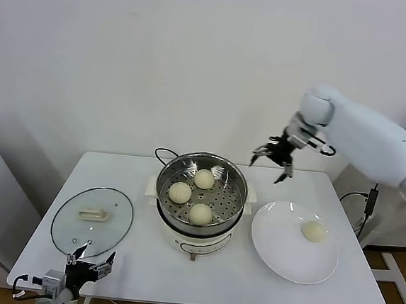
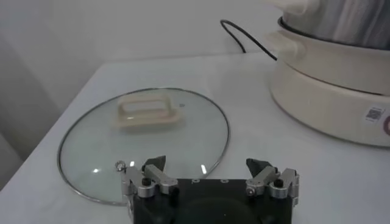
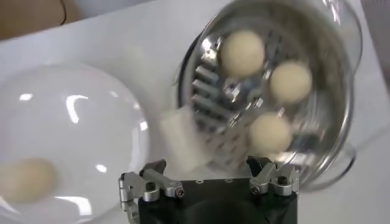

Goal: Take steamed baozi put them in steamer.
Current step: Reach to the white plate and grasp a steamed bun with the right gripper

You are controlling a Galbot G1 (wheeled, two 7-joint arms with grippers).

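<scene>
Steel steamer point(image 1: 201, 187) below wide-open, empty right pincer point(image 1: 273, 159).

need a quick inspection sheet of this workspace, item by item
surface: white table, no spills seen
job's things: steamer mid-table holds three baozi; a fourth baozi lies on the white plate to the steamer's right
clutter: glass lid with cream handle lies flat to the steamer's left
grippers: right claw open and empty, in the air above the table's back area, right of the steamer; left claw open, parked at the front edge by the lid
cables: black cord behind the steamer; another cable hangs off the table's right side
surroundings: plain white wall, white cabinet-like unit at the far left
</scene>
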